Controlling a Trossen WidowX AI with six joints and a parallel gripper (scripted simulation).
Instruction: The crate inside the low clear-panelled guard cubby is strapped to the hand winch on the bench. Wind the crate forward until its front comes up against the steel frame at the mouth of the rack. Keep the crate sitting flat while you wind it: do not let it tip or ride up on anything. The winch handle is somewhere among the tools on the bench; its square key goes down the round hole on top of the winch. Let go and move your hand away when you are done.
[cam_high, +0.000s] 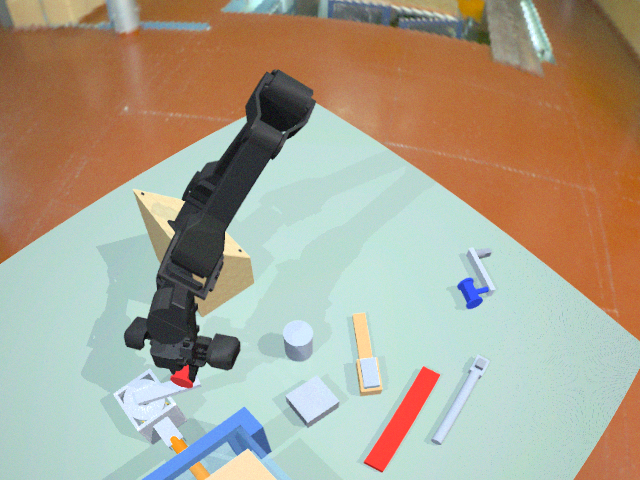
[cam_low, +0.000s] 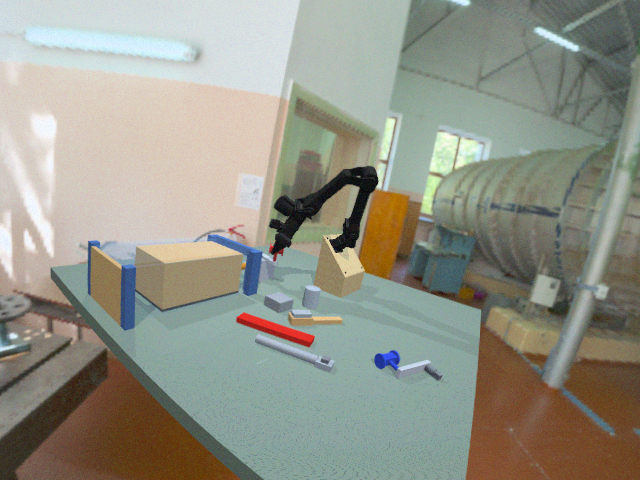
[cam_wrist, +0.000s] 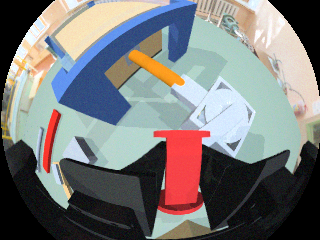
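At far left in the exterior view, you've got 1 guard cubby w/ blue frames (cam_high: 206, 444) (cam_low: 251, 272) (cam_wrist: 115, 50) and 1 tan cardboard-coloured crate (cam_high: 242, 469) (cam_low: 191, 273) (cam_wrist: 92, 22) inside, sitting flat. Looks bulky, stiff, prob. fairly heavy; don't grab it, let the strap pull. 1 orange strap (cam_high: 193, 462) (cam_low: 243, 265) (cam_wrist: 156, 67) runs from crate to winch; likely gives only under slack, so wind smoothly.

Next right, 1 hand winch (cam_high: 149, 408) (cam_low: 266, 269) (cam_wrist: 225, 117), pale grey, w/ 1 crank handle on top. Your gripper (cam_high: 183, 369) (cam_low: 276, 252) (cam_wrist: 178, 146) is mostly closed, fingers clamped on the handle's red knob (cam_high: 181, 377) (cam_low: 275, 253) (cam_wrist: 182, 170). Knob's a smooth spool, flanged both ends: may slip round in the pads, but flanges should stop it sliding off. Hold mid-barrel, keep it upright thru the turn.

Then, approx. L to R: 1 grey block (cam_high: 312, 400) (cam_low: 278, 301) (cam_wrist: 80, 151), 1 grey cylinder (cam_high: 298, 339) (cam_low: 311, 297), 1 red bar (cam_high: 403, 418) (cam_low: 275, 329) (cam_wrist: 51, 141), 1 grey socket-type wrench (cam_high: 457, 403) (cam_low: 289, 349) (cam_wrist: 38, 151), 1 wood-handled brush-like tool (cam_high: 362, 335) (cam_low: 328, 320), 1 blue-knobbed crank (cam_high: 470, 292) (cam_low: 387, 359). Leave those be.
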